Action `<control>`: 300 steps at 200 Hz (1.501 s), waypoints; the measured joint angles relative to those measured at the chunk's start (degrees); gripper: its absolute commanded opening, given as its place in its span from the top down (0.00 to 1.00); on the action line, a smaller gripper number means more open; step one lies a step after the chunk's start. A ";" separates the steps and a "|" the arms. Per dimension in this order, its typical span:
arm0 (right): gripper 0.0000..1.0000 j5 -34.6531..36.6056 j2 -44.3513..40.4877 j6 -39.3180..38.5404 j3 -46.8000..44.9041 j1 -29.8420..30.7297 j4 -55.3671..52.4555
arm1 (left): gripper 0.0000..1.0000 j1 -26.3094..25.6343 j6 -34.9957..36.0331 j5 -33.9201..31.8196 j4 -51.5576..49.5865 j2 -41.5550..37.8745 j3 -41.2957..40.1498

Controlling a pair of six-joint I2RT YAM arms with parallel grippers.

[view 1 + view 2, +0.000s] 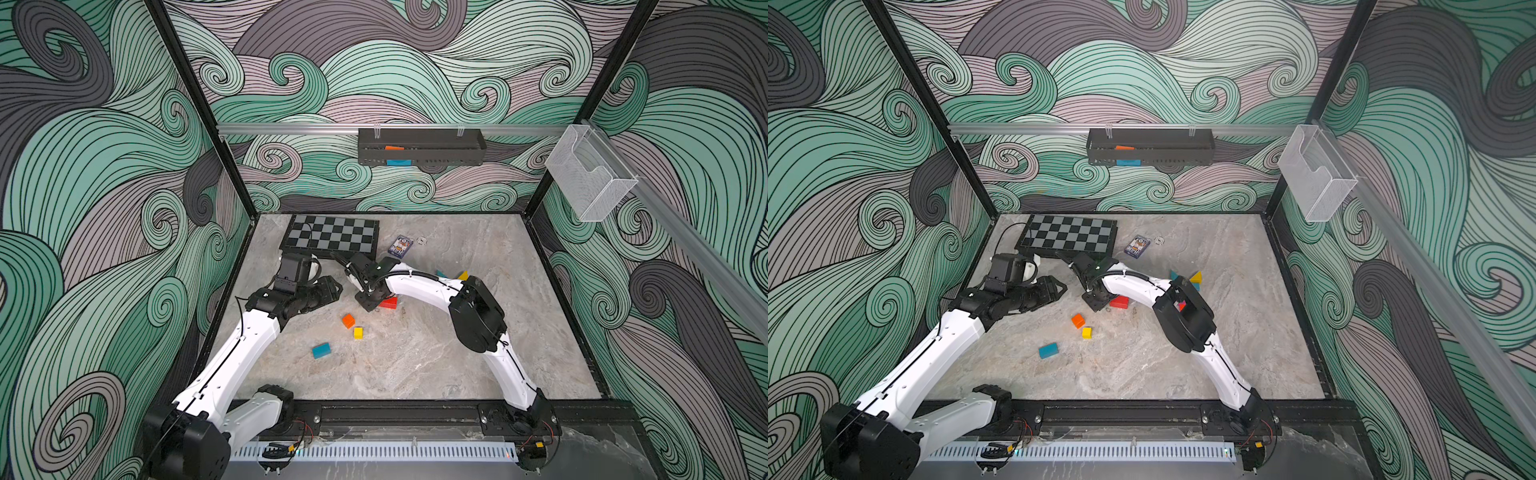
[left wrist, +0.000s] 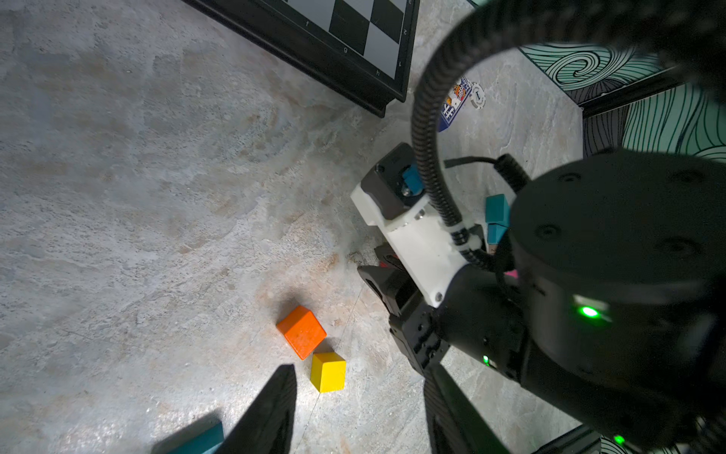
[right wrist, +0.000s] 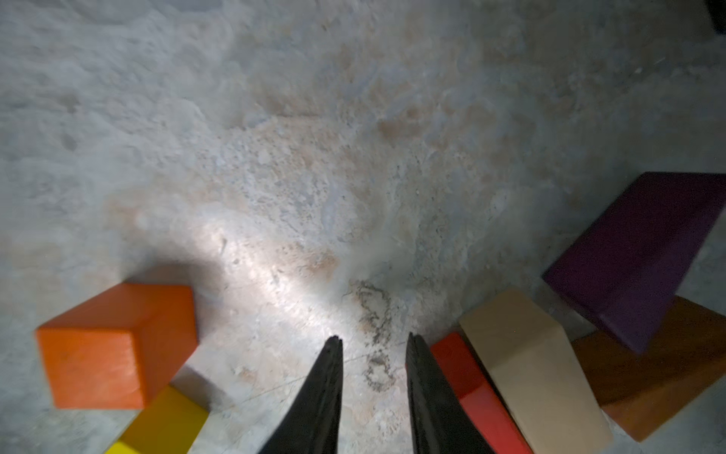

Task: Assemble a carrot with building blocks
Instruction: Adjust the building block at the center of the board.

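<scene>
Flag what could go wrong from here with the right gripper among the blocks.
1. The right gripper has jaws open and empty, one finger right beside the red block; a sideways move could shove it and upset the beige wedge resting against it.
2. The left gripper hovers open by the orange cube and yellow cube, close to the right arm; the two could collide.

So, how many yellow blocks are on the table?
2. One yellow cube lies beside the orange cube near the middle; another yellow block sits beyond the right arm. Others may hide under that arm.
</scene>
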 measured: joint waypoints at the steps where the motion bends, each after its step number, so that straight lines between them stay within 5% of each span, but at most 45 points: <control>1: 0.68 0.04 -0.20 0.00 -0.15 0.00 0.04 | 0.45 0.00 0.00 -0.02 0.00 -0.04 0.00; 67: 0.69 -2.32 -14.78 2.49 -13.68 -0.92 -0.07 | 0.44 0.00 -0.87 -0.79 0.87 -2.86 -0.02; 300: 0.71 0.44 -8.85 4.90 -17.92 -4.50 4.96 | 0.44 0.00 -0.98 2.84 2.38 2.40 0.11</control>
